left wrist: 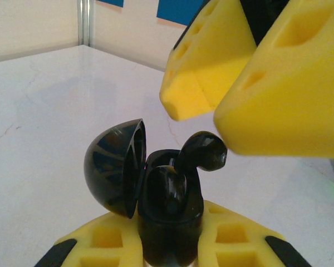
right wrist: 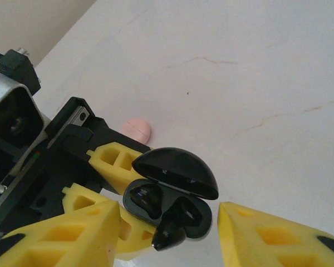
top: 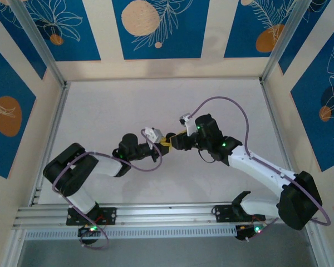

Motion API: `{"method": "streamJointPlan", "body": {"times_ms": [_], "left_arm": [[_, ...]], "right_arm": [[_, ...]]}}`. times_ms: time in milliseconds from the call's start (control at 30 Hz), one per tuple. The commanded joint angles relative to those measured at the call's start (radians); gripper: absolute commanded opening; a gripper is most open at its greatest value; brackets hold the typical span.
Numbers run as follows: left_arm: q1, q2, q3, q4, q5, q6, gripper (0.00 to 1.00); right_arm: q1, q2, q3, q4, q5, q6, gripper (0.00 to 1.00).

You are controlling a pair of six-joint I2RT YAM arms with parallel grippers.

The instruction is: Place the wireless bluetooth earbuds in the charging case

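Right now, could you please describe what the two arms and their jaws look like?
Both the left arm and the right arm have white links between bulky black joint housings, with small green lights. A thin purple cable loops along each. The jaws are blocky yellow pieces with rectangular recesses and black patches.

Meeting over the middle of the table: left gripper on the left, right gripper on the right. Sitting between the left gripper's fingers, the charging case, its lid standing open beside the body. Lying inside the case, one earbud; sticking up out of it, a second earbud. Flanking that raised one, the right gripper's fingers, one on either side. Resting on the table just beyond the left gripper, a small pink rounded object.
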Motion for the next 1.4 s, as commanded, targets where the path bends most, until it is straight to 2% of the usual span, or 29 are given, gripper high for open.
{"method": "streamJointPlan", "body": {"times_ms": [0, 333, 533, 733, 1367], "left_arm": [[-0.004, -0.036, -0.013, 0.029, 0.025, 0.027, 0.15], [-0.004, -0.059, -0.022, -0.002, 0.007, 0.063, 0.16], [-0.004, -0.075, -0.024, -0.02, 0.006, 0.073, 0.16], [-0.004, -0.082, -0.025, -0.025, 0.005, 0.071, 0.16], [-0.005, -0.1, -0.023, -0.023, 0.022, 0.071, 0.16]], "right_arm": [[-0.013, -0.056, 0.009, -0.022, -0.025, 0.008, 0.52], [-0.067, -0.138, -0.004, -0.075, -0.137, 0.045, 0.55], [-0.072, -0.084, 0.006, -0.102, -0.185, 0.065, 0.62], [-0.073, -0.021, 0.03, -0.09, -0.223, 0.062, 0.63], [-0.131, -0.001, 0.017, -0.113, -0.203, 0.086, 0.61]]}}
